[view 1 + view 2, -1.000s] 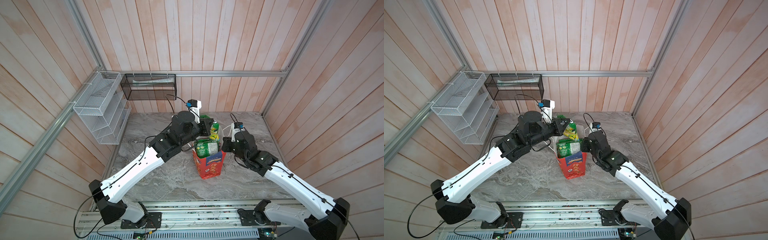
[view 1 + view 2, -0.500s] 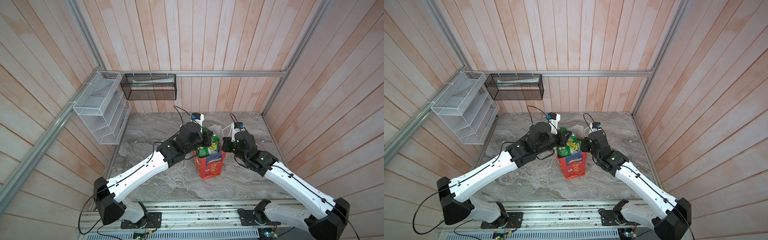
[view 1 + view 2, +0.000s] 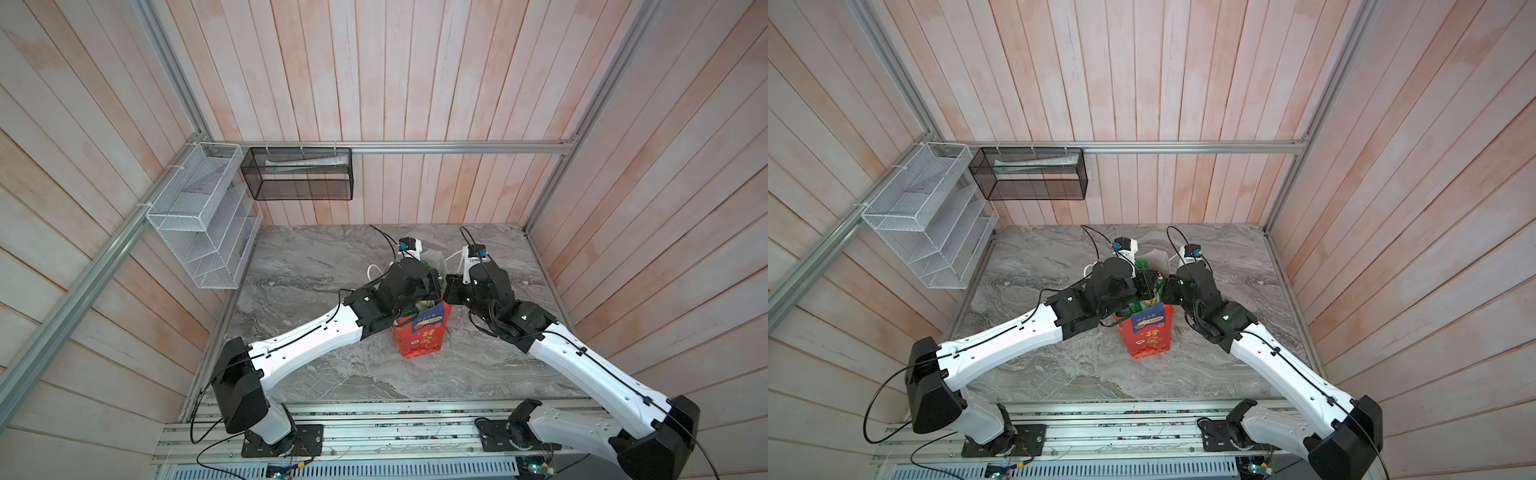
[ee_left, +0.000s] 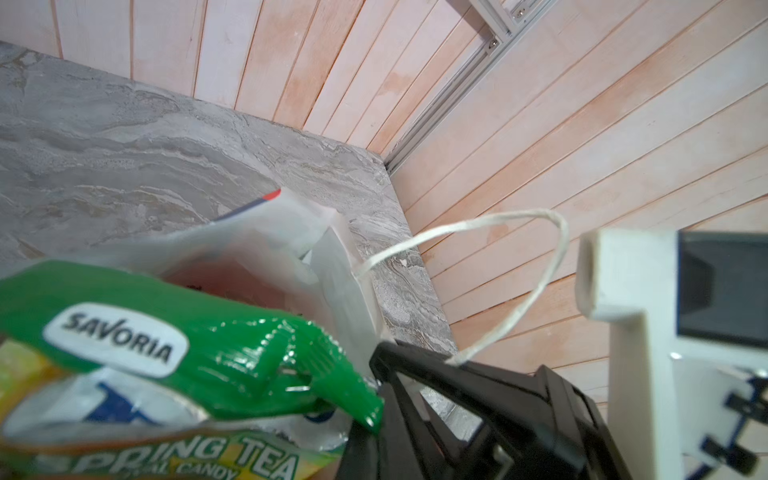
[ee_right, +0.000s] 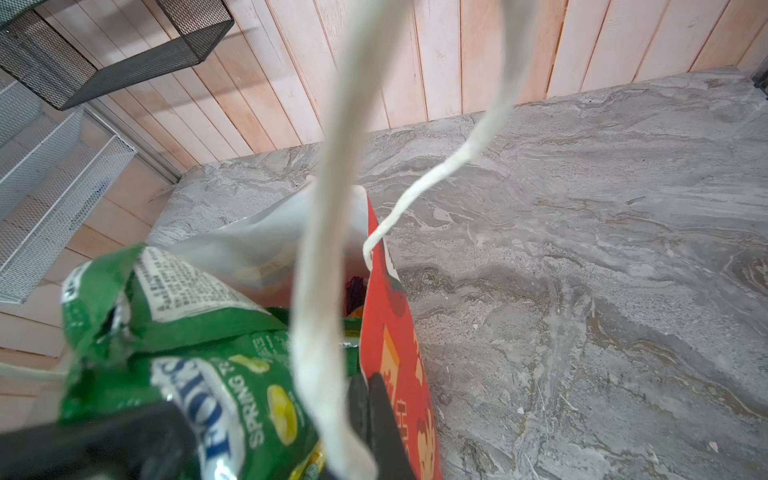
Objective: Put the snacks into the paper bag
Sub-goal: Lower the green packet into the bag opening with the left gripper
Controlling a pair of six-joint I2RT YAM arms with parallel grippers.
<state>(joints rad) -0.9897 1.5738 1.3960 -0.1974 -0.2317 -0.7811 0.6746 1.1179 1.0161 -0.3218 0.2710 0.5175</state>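
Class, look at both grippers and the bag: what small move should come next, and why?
Probably open the left gripper. It grips the green packet over the open mouth of the paper bag, while the right gripper pinches the bag's rim, so the packet should drop in.

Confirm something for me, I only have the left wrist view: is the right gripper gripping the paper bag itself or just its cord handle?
Observer: The bag itself. In the right wrist view the right gripper is shut on the red wall of the paper bag, near its rim.
Operator: Is the bag standing?
Observer: Yes, in both top views it stands upright on the table.
Operator: Anything deeper inside?
Observer: The right wrist view shows what looks like a purple packet low against the red wall, past the green packet.
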